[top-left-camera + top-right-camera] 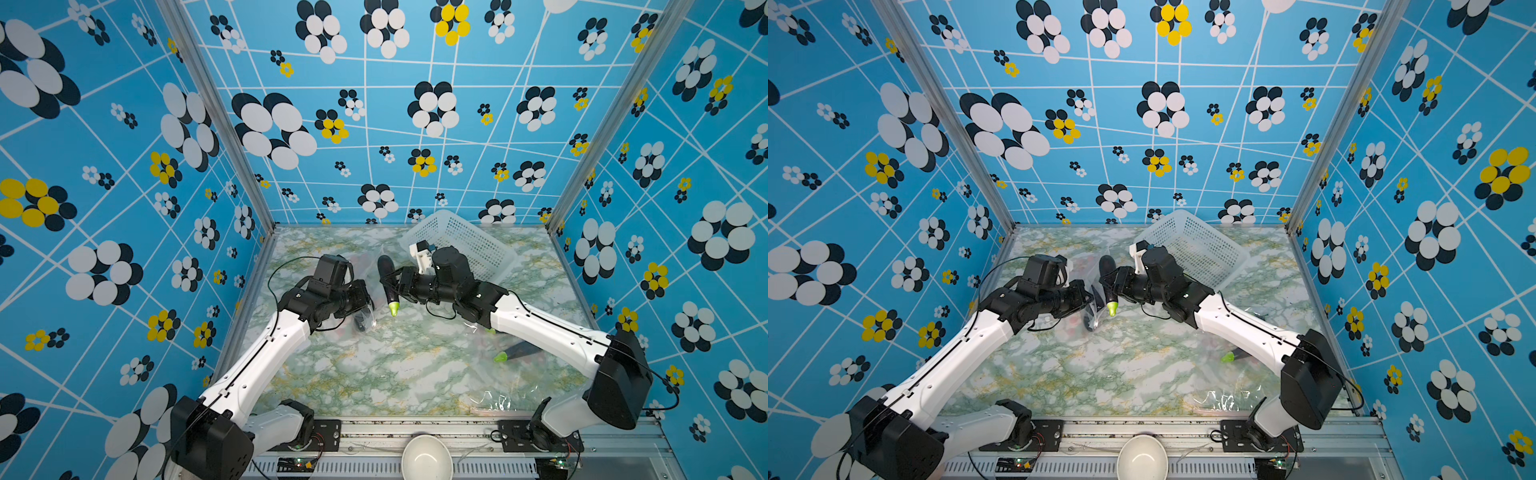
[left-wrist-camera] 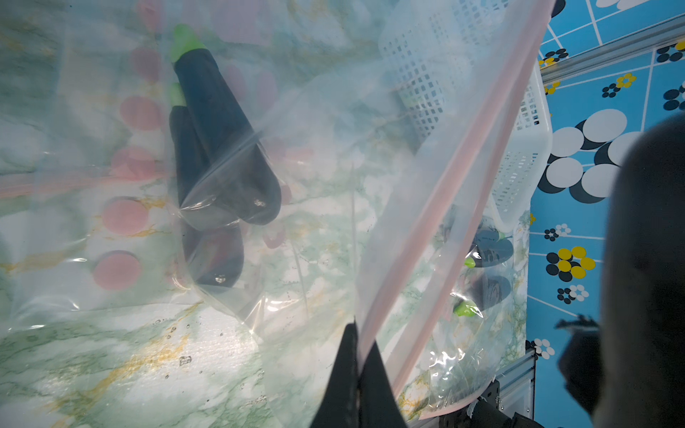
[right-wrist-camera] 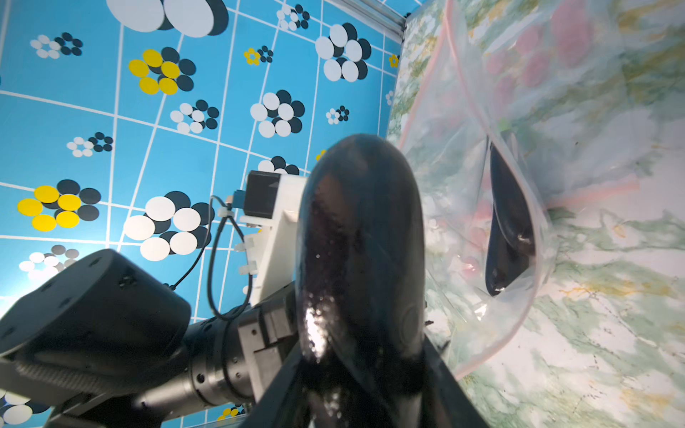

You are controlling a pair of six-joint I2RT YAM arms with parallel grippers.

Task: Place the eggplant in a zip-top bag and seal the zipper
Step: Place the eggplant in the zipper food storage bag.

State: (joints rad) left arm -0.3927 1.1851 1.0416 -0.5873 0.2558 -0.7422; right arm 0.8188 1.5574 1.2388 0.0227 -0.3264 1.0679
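Jaws on the left arm (image 1: 286, 332) are clenched on the pink zipper rim of the zip-top bag (image 2: 426, 207), holding it up off the bench (image 1: 374, 374) around the middle of the far half; dark bagged eggplants (image 2: 222, 148) sit inside. Just to its right, jaws on the right arm (image 1: 540, 328) grasp the eggplant (image 1: 387, 278) in the air, green stem end downward, beside the bag's mouth but outside it. A white basket (image 1: 465, 245) leans at the far edge, just right of the middle. Another bag holding eggplants (image 1: 517, 352) lies by the right edge.
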